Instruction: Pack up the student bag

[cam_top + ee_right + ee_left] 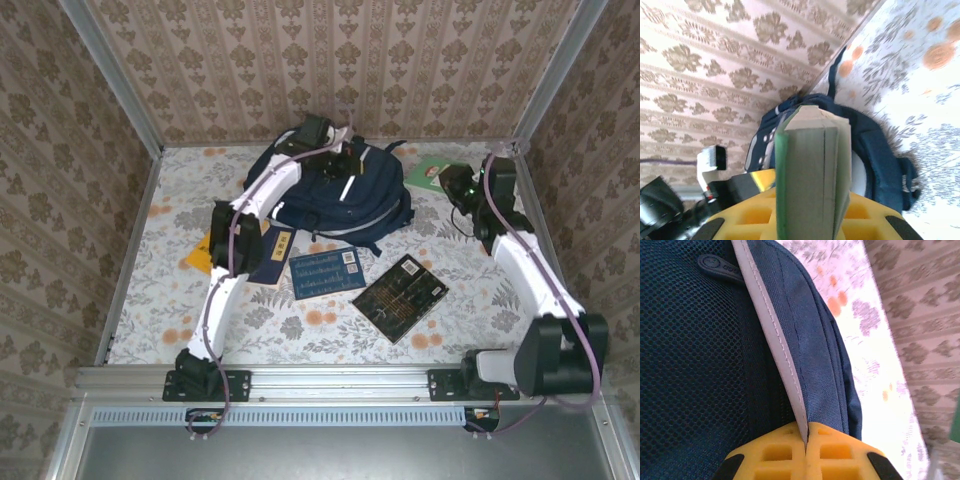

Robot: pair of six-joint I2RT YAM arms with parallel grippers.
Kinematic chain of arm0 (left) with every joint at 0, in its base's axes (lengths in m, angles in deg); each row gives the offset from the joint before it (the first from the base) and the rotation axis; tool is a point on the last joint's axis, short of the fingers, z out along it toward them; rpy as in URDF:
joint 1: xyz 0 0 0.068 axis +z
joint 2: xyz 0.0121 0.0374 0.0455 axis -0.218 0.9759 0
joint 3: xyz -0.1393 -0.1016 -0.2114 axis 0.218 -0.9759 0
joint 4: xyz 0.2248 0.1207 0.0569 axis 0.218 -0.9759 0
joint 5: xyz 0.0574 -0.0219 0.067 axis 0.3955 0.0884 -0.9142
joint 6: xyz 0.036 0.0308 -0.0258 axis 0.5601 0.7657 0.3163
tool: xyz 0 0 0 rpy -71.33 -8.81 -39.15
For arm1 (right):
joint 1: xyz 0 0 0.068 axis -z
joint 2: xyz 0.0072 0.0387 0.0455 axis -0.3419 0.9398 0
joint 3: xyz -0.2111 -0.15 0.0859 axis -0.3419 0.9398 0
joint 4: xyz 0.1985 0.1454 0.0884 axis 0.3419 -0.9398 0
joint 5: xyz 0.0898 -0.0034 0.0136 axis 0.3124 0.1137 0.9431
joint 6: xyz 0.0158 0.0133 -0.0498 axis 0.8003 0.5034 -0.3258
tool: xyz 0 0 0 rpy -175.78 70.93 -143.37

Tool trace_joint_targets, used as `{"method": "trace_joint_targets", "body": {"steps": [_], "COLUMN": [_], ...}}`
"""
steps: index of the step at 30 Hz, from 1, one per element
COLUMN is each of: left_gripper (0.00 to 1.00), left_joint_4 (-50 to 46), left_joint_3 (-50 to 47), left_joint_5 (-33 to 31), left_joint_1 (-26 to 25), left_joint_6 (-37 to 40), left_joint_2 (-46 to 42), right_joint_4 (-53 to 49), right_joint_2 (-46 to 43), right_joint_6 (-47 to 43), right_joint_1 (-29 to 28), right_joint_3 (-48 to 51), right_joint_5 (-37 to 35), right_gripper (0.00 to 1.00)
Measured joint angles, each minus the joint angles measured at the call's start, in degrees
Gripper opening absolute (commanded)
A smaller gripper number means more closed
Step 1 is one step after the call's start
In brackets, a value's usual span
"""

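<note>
The student bag [360,200], navy with white stripes, lies at the back middle of the table. My left gripper [338,152] is over the bag's top end. In the left wrist view its yellow jaws [806,437] are shut on the bag's white reflective stripe [772,335], beside dark mesh fabric [695,365]. My right gripper [462,186] hangs to the right of the bag and is shut on a green-covered book [428,175]. In the right wrist view the book [812,165] stands edge-on between the jaws [810,205], with the bag [880,155] behind it.
In front of the bag lie a blue booklet [327,272], a black book [400,296], a dark book with a yellow label [272,255] and an orange item [200,252] under the left arm. Patterned walls enclose the table on three sides.
</note>
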Motion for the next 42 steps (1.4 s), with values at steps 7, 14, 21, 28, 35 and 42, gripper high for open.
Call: {"method": "trace_joint_targets", "body": {"steps": [7,14,21,28,35,42], "left_gripper": [0.0,0.0,0.0,0.0,0.0,0.0], "left_joint_4": [1.38,1.92,6.6,9.6,12.85,15.5], "left_joint_3": [0.0,-0.02,-4.2,-4.37,-5.03,-5.77], "left_joint_5": [4.83,9.31,13.18,15.19,16.46,17.2], "left_joint_1": [3.54,4.68,5.7,6.32,7.04,7.13], "left_joint_6": [-5.92,-8.61,-12.94,-16.63,-20.28,-22.73], "left_joint_2": [-5.84,-7.17,-8.46,-8.5,-8.68,-8.7], "right_joint_4": [-3.87,7.37,25.49,38.64,42.42,39.36], "right_joint_2": [-4.55,5.07,21.55,31.17,39.01,51.01], "right_joint_6": [-0.07,0.85,9.05,16.04,18.49,18.58], "right_joint_1": [0.02,0.04,-3.5,-9.38,-14.67,-20.81], "right_joint_3": [4.11,7.08,5.86,1.38,-7.56,-21.18], "right_joint_5": [-6.67,6.05,20.22,23.78,23.76,21.9], "right_gripper": [0.0,0.0,0.0,0.0,0.0,0.01]}}
